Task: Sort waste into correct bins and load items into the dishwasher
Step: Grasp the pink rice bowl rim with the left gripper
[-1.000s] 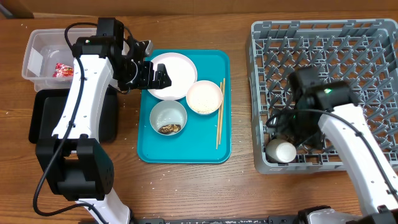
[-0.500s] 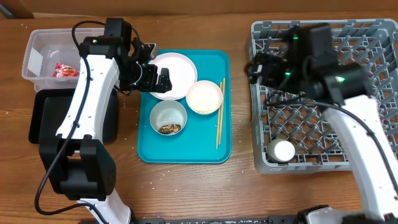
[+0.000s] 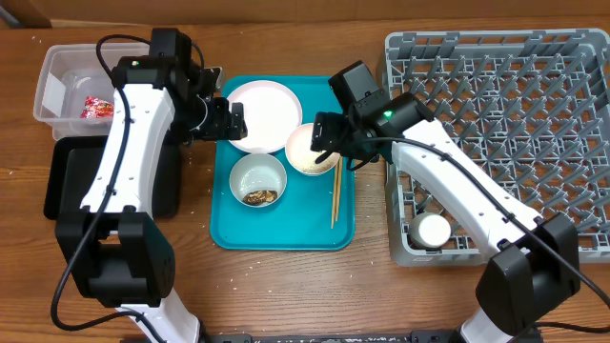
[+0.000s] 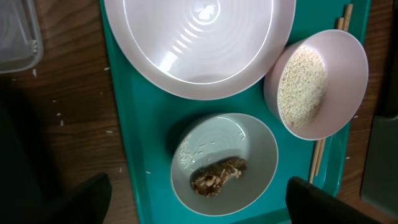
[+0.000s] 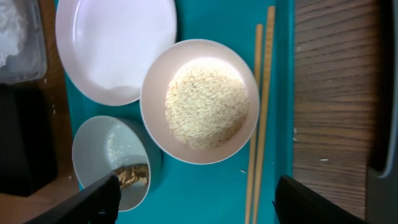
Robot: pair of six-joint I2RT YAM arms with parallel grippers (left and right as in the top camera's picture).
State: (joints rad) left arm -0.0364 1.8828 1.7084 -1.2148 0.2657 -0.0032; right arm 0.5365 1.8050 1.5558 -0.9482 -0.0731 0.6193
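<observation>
Right pincer [image 5: 196,194]: jaws spread, empty, poised over the rice bowl [image 5: 205,102], probably lining up on its rim. Left pincer [image 4: 199,196]: likewise spread and empty, above the plate [image 4: 199,37] and the scraps bowl [image 4: 224,165]. All three sit on the teal tray [image 3: 286,229], with the chopsticks [image 5: 261,112] beside the rice bowl. Dish rack [image 3: 515,86] holds one cup [image 3: 431,232]. Judgement: food goes to the bins first.

Teal tray [image 3: 286,227] flat on wooden table [image 3: 286,291], near centre.
</observation>
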